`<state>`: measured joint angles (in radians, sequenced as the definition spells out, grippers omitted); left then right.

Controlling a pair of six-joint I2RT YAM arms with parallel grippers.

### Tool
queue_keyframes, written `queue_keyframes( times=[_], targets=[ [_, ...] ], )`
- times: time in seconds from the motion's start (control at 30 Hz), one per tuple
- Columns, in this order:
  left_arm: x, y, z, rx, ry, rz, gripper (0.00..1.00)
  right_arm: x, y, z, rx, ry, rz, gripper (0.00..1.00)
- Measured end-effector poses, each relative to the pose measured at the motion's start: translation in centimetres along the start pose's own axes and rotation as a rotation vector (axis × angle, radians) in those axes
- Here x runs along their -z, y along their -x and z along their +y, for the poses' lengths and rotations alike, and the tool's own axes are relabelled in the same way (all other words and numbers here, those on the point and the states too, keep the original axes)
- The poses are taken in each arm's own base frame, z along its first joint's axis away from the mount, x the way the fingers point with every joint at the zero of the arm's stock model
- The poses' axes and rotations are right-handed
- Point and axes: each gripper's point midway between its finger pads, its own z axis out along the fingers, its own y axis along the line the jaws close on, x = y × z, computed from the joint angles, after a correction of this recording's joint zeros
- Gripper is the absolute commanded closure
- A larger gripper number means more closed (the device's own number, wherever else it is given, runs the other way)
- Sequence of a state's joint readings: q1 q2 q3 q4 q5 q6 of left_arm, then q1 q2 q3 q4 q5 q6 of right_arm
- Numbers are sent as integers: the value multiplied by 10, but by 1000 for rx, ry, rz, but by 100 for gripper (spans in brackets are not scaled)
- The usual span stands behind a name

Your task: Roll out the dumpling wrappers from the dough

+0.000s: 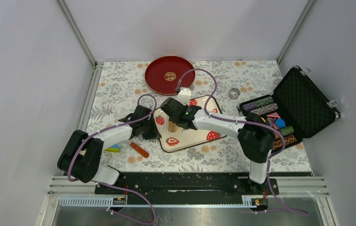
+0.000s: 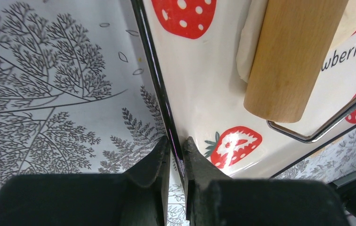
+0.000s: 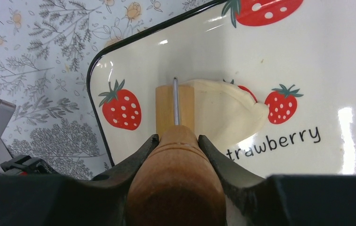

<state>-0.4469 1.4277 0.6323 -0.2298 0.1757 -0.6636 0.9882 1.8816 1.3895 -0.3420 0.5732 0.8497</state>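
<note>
While my left gripper (image 2: 176, 153) pinches the strawberry tray (image 2: 204, 94) by its black rim to steady it, my right gripper (image 3: 177, 140) clamps the rolling pin (image 3: 176, 188) handle, its roller resting on the dumpling wrapper (image 3: 225, 113). The dough lies near the tray's left edge, so bare tray rightward leaves rolling room.

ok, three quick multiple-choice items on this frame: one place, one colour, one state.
1. Where is the dough under the rolling pin? A on the tablecloth; B on the strawberry board; C in the case.
2. What colour is the plate? A red; B blue; C white.
3. What is the left hand doing? A hanging open; B pinching the board's edge; C resting on the case.
Key: B, dough lies on the board; A, the round plate is red; B, its fingers are shut on the black rim.
</note>
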Motion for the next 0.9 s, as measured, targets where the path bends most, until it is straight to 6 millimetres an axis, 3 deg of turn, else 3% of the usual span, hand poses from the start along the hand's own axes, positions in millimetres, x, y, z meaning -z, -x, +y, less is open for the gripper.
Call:
queue_keyframes(
  times=[0.3,0.63,0.9],
  targets=[
    [1,-5,-3,-13,-16,21,100,18,-3,-17,113,-29,51,100],
    [1,-5,-3,-21,-17,23,100,34,-5,-19,175,-1,113,100],
    [1,-5,-3,-22,-18,22,100,59,29,-22,129,63,82,100]
  ],
)
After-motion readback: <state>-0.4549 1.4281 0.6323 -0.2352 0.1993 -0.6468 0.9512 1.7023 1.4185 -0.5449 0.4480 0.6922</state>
